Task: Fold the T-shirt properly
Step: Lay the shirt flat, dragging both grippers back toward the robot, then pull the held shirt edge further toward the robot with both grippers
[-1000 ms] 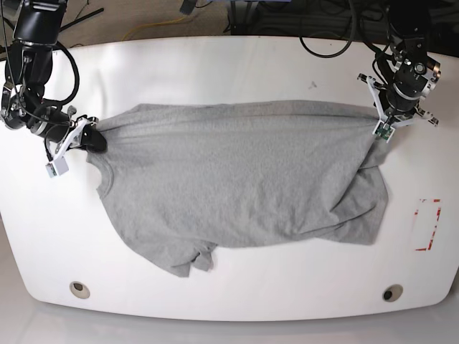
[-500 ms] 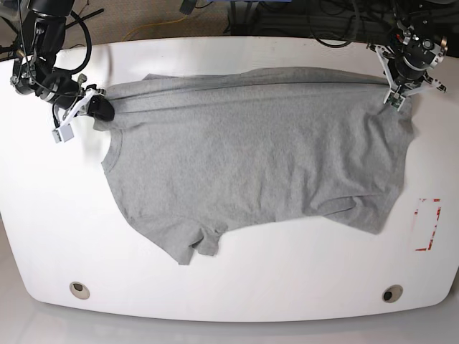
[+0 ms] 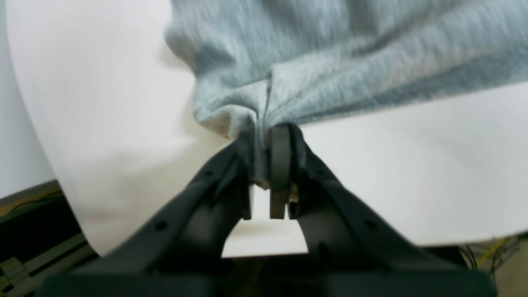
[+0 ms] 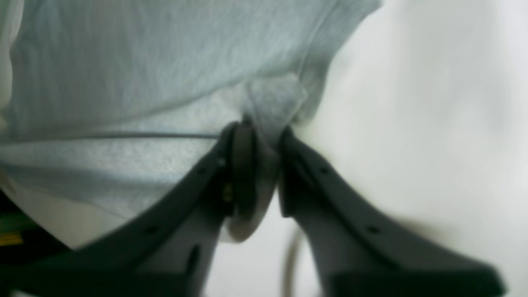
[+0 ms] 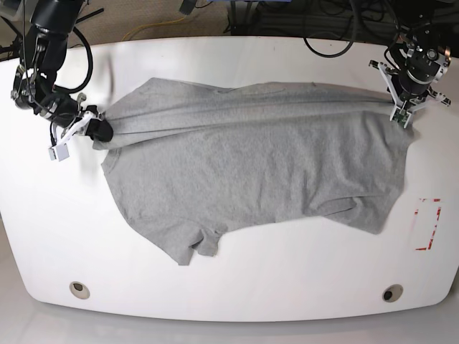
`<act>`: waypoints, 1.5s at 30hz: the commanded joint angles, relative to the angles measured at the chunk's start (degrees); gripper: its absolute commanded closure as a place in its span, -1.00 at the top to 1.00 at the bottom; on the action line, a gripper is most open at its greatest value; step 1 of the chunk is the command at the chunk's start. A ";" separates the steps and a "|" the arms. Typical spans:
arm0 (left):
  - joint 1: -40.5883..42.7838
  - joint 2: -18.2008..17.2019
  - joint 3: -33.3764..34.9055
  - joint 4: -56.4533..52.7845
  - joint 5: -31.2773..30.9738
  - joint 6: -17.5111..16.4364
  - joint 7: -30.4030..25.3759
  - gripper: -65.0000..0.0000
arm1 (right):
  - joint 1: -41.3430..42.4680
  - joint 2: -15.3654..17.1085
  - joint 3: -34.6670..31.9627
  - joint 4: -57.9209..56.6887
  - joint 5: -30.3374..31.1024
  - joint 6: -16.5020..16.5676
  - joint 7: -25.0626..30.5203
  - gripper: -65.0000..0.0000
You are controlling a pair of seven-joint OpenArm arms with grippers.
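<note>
The white table (image 5: 237, 287) fills most of the base view; its far corners and both side edges run out of the picture, and the clutter of cables beyond its far edge is too dark to sort out. Two round holes sit near its near edge, and a red-marked rectangle (image 5: 427, 223) lies near its right edge.

The T-shirt (image 5: 251, 172) lies spread across the middle of the table, stretched left to right along its far edge, with a sleeve bunched at its near left. No lettering shows on the cloth from here. Its far edge is pulled into a taut fold between the two arms, so what lies under that fold is hidden.

The left end effector (image 5: 403, 113) is at the far right of the base view, at the shirt's far right corner. In the left wrist view, the left end effector (image 3: 268, 165) has its fingers pinched nearly together with a gather of grey cloth clamped between them; the picture is blurred, so the exact part of the shirt cannot be told.

The right end effector (image 5: 99, 132) is at the left of the base view, at the shirt's left end. In the right wrist view, the right end effector (image 4: 260, 165) has its fingers a little apart, with a tuft of cloth between them. The blur hides whether they still grip it.
</note>
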 commanded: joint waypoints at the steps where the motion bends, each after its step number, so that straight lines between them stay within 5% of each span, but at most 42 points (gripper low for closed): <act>1: -0.06 -0.70 -0.55 0.97 0.93 0.39 -0.14 -1.00 | 3.50 1.58 0.44 -1.85 0.89 -0.34 1.67 -0.30; 6: -0.77 -0.61 -0.46 0.97 0.93 0.39 -0.14 -1.00 | 5.00 1.93 0.53 -2.37 1.50 -0.25 1.14 0.44; 8: -1.12 -0.61 -0.46 0.89 0.93 0.39 -0.14 -1.00 | 4.74 1.93 0.97 -1.14 1.50 -0.07 -1.23 0.57; 23: -3.49 -0.61 -0.37 0.89 0.93 0.39 -0.14 -1.00 | -14.17 -8.62 2.55 13.98 1.06 -0.16 -3.25 0.59; 29: -3.58 -0.61 -0.37 0.80 0.93 -0.89 -0.14 -1.00 | -14.61 -9.94 -3.51 13.71 0.27 -0.25 -2.90 0.59; 45: -3.58 -0.61 -0.37 0.80 0.93 -0.89 -0.14 -1.00 | -8.28 -19.43 -10.28 13.71 -14.14 -0.34 -2.99 0.59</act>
